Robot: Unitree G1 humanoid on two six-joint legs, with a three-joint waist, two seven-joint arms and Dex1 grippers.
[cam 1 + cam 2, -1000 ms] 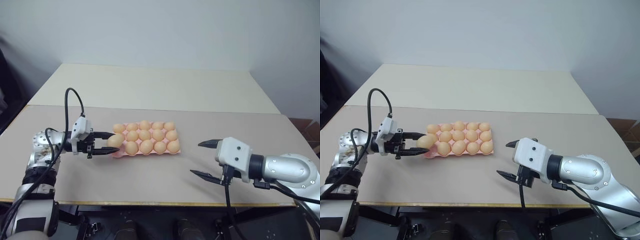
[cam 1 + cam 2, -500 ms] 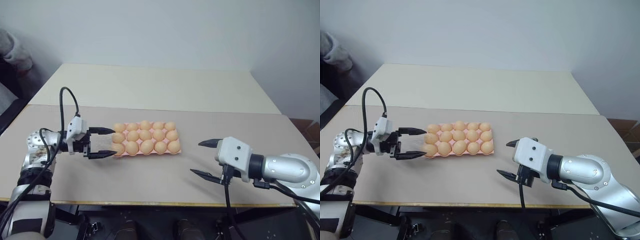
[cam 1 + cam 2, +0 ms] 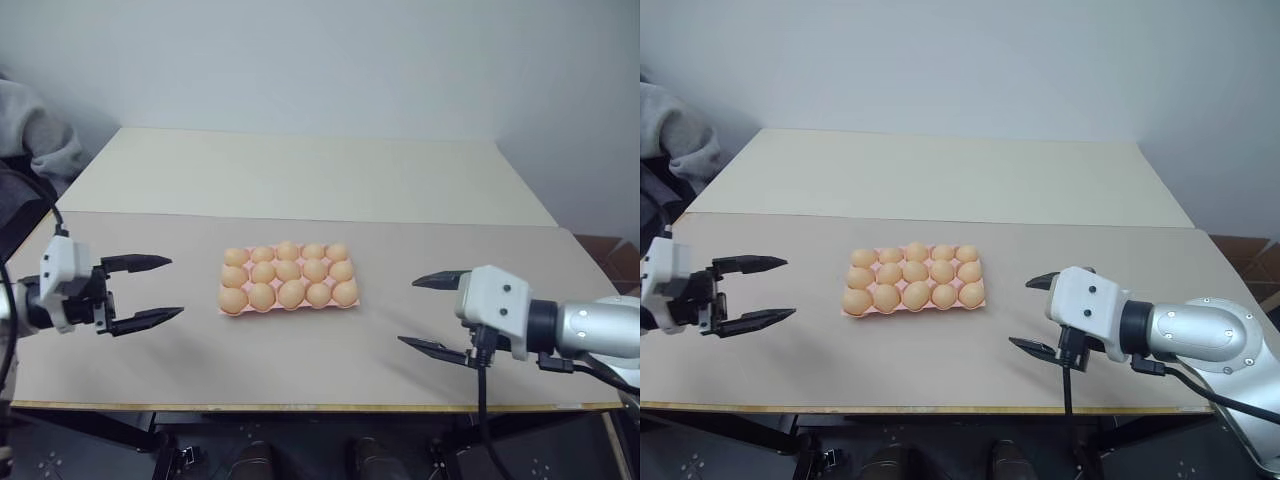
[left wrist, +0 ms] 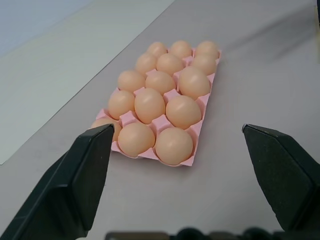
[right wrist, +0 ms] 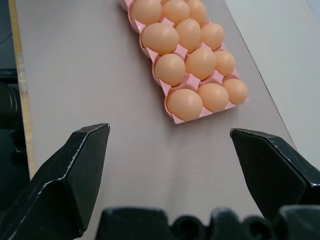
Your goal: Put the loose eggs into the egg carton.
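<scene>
The pink egg carton lies flat in the middle of the grey table, and every cup I can see holds a pale orange-tan egg. Loose eggs are out of view. My left gripper hovers well to the left of the carton, pointing at it, open and empty. My right gripper hovers to the right of the carton nearer the front edge, also open and empty. In the left wrist view the carton lies ahead between the spread fingers.
A second cream table adjoins at the back. Grey clothing of a person shows at the far left edge. A black cable hangs from my right gripper over the table's front edge.
My left gripper let go of an egg into the carton's near-left corner cup, opened wide and drew back to the left. The right gripper barely moved. Grey clothing came into view at left.
</scene>
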